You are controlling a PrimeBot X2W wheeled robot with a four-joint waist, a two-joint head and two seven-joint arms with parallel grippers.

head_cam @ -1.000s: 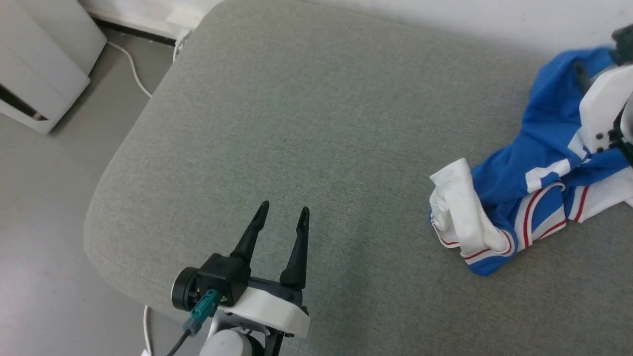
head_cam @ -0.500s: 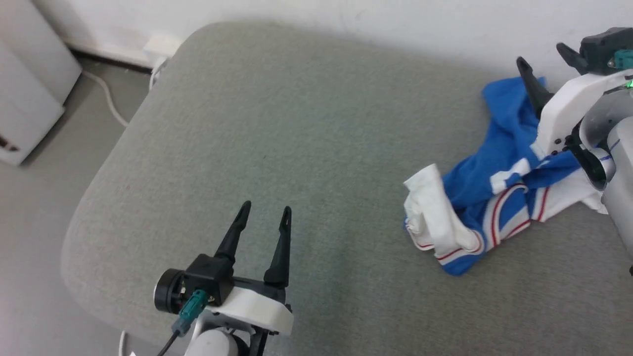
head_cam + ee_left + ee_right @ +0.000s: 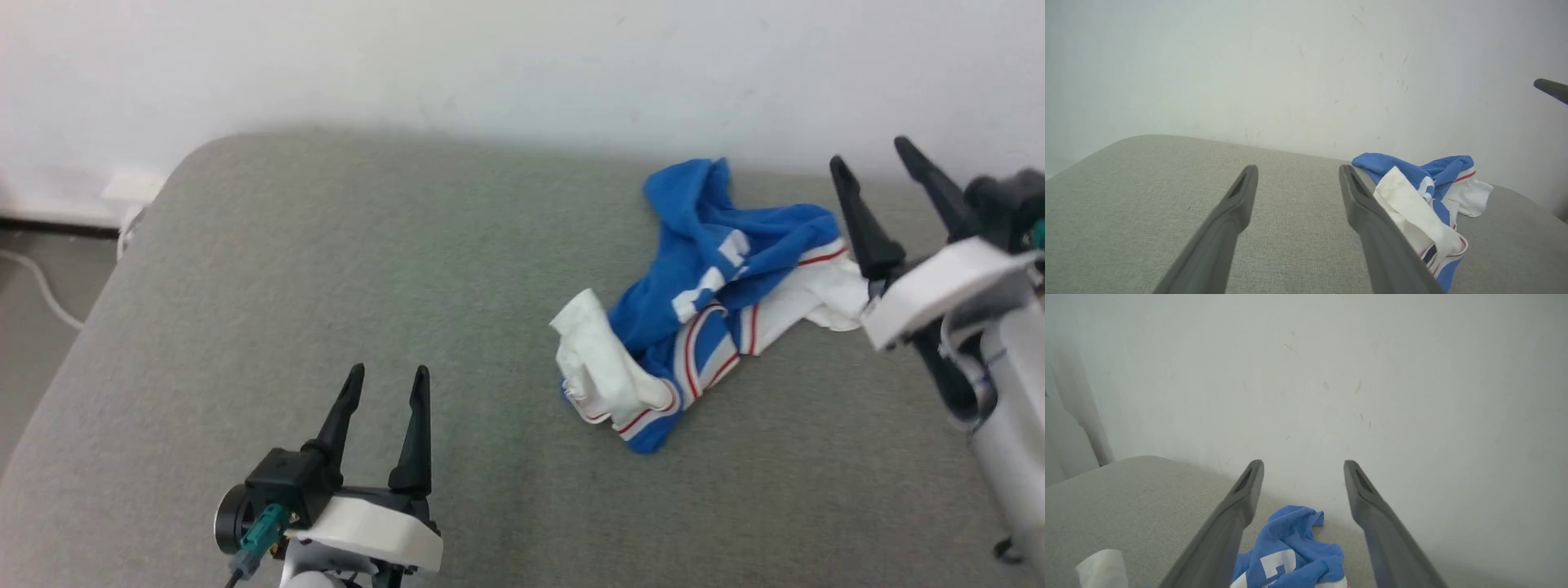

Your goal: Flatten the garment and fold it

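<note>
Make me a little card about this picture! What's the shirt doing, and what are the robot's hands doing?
garment: blue-and-white jersey T-shirt, crumpled in a heap, not yet flat
cushion: grey fabric, the shirt lies on it
left gripper: open, empty, apart from the shirt
right gripper: open, holding nothing, by the heap's right end
wall: white, behind the cushion

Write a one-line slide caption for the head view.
Crumpled garment lies on grey cushion between the open left gripper and open right gripper.
</note>
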